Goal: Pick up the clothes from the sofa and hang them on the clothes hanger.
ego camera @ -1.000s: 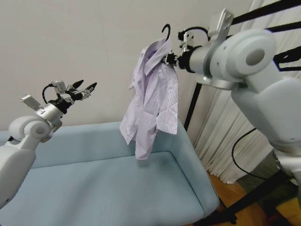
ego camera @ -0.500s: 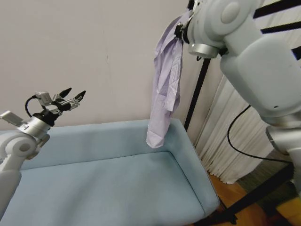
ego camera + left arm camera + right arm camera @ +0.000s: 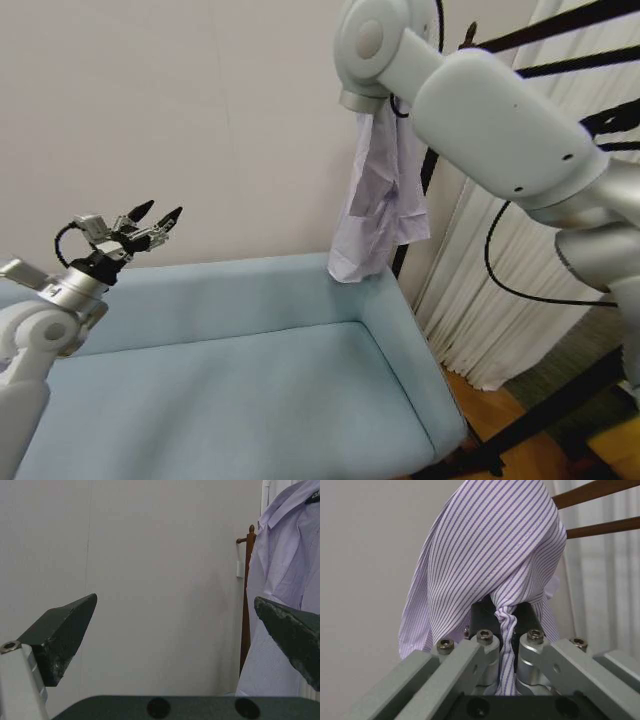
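Observation:
A lilac striped shirt (image 3: 385,190) hangs from my raised right arm, bunched against the dark pole of the clothes stand (image 3: 413,232) above the sofa's right end. In the right wrist view the right gripper (image 3: 509,630) is shut on a twisted fold of the shirt (image 3: 490,545), with two wooden pegs (image 3: 600,527) of the stand just behind it. My left gripper (image 3: 160,212) is held up over the sofa's left end, open and holding nothing. Its view shows both dark fingers (image 3: 65,630) spread wide, with the shirt (image 3: 285,580) and the stand's pole (image 3: 246,595) far off.
The light blue sofa (image 3: 230,390) lies below with a bare seat. A plain wall stands behind it. White curtains (image 3: 500,290) hang to the right, and the stand's dark legs (image 3: 520,430) cross the wooden floor.
My right arm has swung the shirt up and to the right, from over the sofa to the stand's pole. The left gripper has dropped slightly and stays open.

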Controlling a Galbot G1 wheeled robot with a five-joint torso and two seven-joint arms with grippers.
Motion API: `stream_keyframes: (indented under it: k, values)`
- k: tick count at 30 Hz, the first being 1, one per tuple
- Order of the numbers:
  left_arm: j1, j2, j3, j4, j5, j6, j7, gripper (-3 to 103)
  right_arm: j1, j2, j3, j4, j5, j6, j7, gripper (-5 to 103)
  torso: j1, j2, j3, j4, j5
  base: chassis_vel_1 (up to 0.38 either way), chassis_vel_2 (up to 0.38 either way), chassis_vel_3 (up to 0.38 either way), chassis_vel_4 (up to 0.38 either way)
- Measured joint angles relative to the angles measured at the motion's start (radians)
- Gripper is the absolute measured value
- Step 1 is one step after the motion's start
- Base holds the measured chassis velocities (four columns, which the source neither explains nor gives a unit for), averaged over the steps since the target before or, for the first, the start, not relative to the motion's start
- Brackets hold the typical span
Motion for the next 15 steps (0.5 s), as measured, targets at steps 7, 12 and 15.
stream_keyframes:
  k: [7,12,15]
  values:
    - [-0.002,-0.014,0.009,0.017,0.011,-0.009,0.016,100,-0.013,0.002,-0.021,-0.165,-0.069,-0.032,-0.056,2,0.000,0.000,0.000,-0.0003,0.0002,0.000,0.000,0.000,0.000]
    - [-0.003,-0.018,0.019,0.020,0.016,-0.012,0.020,100,-0.055,0.011,-0.016,-0.292,-0.148,-0.051,-0.116,2,0.000,0.000,0.000,0.0000,0.0003,0.000,0.000,0.000,0.000]
    - [0.001,-0.018,0.019,0.022,0.017,-0.013,0.023,100,-0.079,0.012,0.005,-0.346,-0.187,-0.061,-0.150,2,0.000,0.000,0.000,0.0000,0.0004,0.000,0.000,0.000,0.000]
